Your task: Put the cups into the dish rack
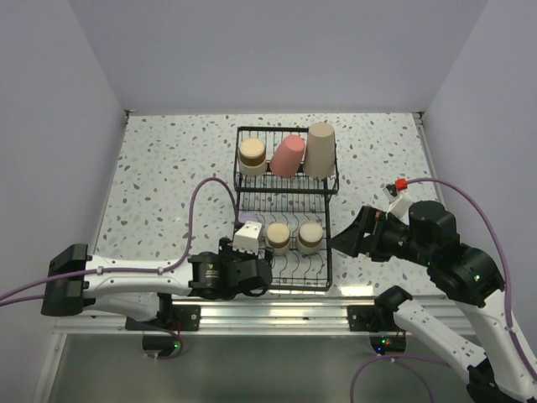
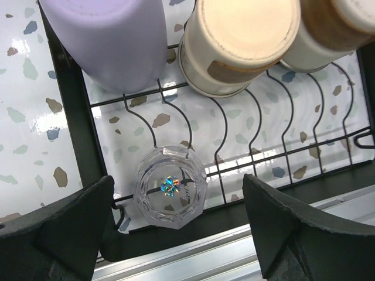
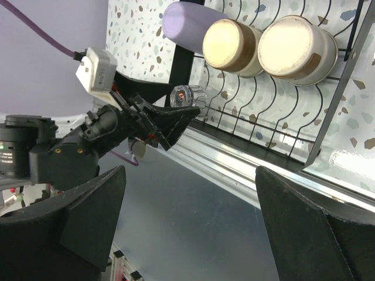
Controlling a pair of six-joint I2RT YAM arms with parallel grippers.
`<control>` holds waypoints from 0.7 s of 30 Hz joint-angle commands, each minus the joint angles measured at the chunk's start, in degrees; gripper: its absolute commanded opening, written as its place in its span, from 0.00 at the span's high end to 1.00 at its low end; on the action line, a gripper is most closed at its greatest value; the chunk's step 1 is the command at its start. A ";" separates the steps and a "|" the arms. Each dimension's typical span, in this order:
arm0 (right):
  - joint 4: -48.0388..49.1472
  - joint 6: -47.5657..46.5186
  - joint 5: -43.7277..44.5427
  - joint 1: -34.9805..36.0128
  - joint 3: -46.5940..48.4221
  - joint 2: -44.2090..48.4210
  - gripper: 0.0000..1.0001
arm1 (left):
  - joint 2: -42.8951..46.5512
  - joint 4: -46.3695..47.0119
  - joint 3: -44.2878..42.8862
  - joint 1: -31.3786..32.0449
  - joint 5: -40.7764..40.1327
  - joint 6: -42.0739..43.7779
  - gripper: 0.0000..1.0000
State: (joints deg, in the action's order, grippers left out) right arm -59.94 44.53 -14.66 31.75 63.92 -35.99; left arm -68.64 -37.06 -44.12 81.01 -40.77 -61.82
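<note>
The black wire dish rack point(image 1: 329, 252) stands mid-table. Its raised back basket holds a tan-brown cup point(image 1: 252, 155), the pink cup point(image 1: 288, 155) and the tall beige cup point(image 1: 320, 149). Two tan-brown cups point(image 1: 278, 237) point(image 1: 310, 237) sit on the lower tines. In the left wrist view the tiny clear glass point(image 2: 170, 185) rests at the front of the rack point(image 2: 76, 117), below the lavender cup point(image 2: 111, 35). My left gripper point(image 2: 179, 234) is open, its fingers wide on either side of the glass and not touching it. My right gripper point(image 3: 187, 222) is open and empty, right of the rack.
The table's metal front rail point(image 2: 234, 252) runs just in front of the rack. In the right wrist view my left gripper point(image 3: 152, 117) hovers at the rack's front corner by the glass point(image 3: 186, 95). Pale lavender walls bound the table on three sides.
</note>
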 commanded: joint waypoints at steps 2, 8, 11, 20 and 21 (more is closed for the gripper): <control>2.55 -0.15 -0.20 -0.11 -0.38 -0.22 0.05 | 4.38 -3.19 -5.00 -0.33 -3.52 1.09 0.06; 2.38 -0.59 0.06 -0.19 -0.11 -0.05 0.05 | 8.95 -8.45 -9.75 -0.33 -6.95 0.83 0.05; 1.59 -1.38 0.59 -0.19 0.94 -0.14 0.05 | 11.15 -11.01 -12.47 -0.33 -9.14 1.00 0.05; -1.49 -4.45 4.81 -0.19 6.03 0.21 0.04 | 11.08 -19.27 -21.62 -0.50 -14.86 2.32 0.00; -1.67 -4.54 5.33 -0.11 7.17 0.39 0.03 | 11.07 -20.06 -22.32 -0.50 -15.73 2.06 0.00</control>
State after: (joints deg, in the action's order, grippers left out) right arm -60.84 42.06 -12.32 31.75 67.22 -35.97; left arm -57.25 -52.23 -62.94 80.95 -51.27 -60.20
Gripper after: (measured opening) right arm 0.964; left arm 0.997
